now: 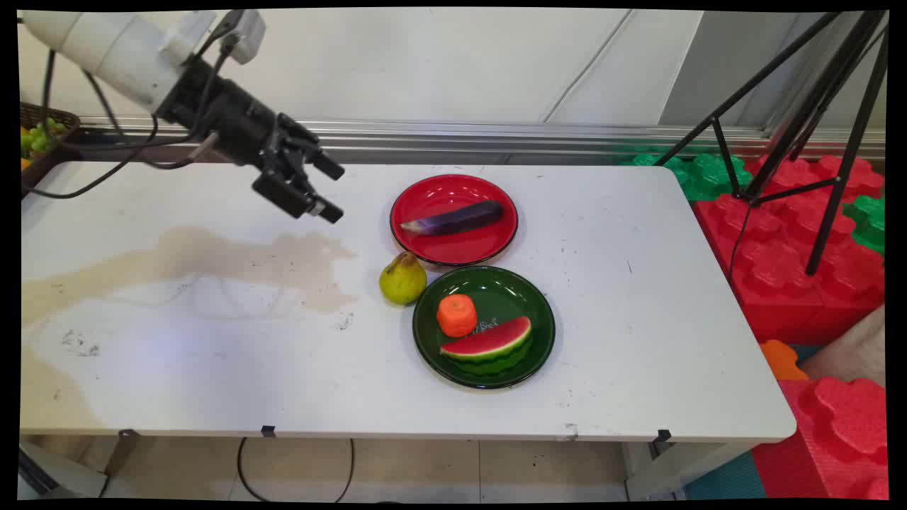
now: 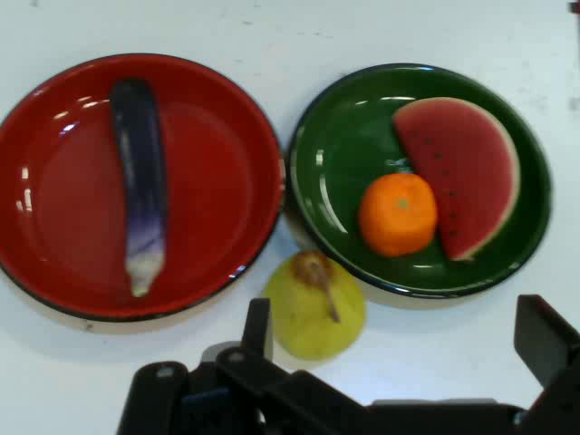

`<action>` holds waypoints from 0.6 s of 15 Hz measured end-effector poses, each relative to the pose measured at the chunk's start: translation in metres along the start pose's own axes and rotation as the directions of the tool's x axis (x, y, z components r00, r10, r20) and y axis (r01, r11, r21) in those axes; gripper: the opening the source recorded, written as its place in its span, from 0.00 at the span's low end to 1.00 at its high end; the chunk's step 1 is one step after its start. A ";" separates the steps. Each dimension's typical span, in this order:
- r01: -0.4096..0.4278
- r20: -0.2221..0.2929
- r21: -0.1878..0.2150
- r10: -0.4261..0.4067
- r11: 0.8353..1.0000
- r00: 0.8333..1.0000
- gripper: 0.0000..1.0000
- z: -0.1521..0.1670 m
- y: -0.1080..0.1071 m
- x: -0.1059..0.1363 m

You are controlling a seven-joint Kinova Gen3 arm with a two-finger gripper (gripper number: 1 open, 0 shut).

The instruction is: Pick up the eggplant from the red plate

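A: So, from above, the black two-finger pincer (image 1: 334,191) hangs over the white table (image 1: 212,354), left of the plates, holding nothing, fingers wide apart.

B: Closer in, its camera shows the yellow-green pear (image 2: 314,308) nearest, touching neither plate.

A: Count?

B: Two plates. One glossy red plate (image 1: 453,219) bearing one purple eggplant (image 1: 457,218); one dark green plate (image 1: 485,327) with one orange tangerine (image 1: 457,314) and one red watermelon slice (image 1: 489,343).

A: Only the overhead view shows the black tripod (image 1: 815,106).

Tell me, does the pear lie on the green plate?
No, the pear sits on the bare white table, just beside the rim of the green plate, which holds the orange and the watermelon slice.
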State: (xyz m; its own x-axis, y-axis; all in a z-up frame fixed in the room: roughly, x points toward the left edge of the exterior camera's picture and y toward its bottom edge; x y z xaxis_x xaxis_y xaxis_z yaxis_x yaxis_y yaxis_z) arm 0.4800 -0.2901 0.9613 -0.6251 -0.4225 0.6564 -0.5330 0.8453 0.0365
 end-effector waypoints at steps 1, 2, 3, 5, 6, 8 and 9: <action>0.000 0.001 0.006 0.000 1.000 1.000 1.00 0.003 -0.003 0.002; 0.000 0.002 0.015 0.000 1.000 1.000 1.00 0.007 -0.009 0.004; -0.002 0.004 0.022 0.002 1.000 1.000 1.00 0.012 -0.014 0.006; -0.005 0.007 0.036 0.005 0.999 1.000 1.00 0.023 -0.024 0.010; -0.009 0.011 0.043 0.008 0.999 1.000 1.00 0.031 -0.030 0.012; -0.010 0.016 0.053 0.009 0.999 1.000 1.00 0.043 -0.038 0.015; -0.011 0.019 0.057 0.009 0.998 1.000 1.00 0.050 -0.042 0.016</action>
State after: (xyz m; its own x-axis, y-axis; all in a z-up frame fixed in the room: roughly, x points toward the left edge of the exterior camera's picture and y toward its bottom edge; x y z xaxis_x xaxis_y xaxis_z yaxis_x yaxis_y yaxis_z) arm 0.4636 -0.3495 0.9325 -0.6407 -0.4205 0.6424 -0.5583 0.8296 -0.0138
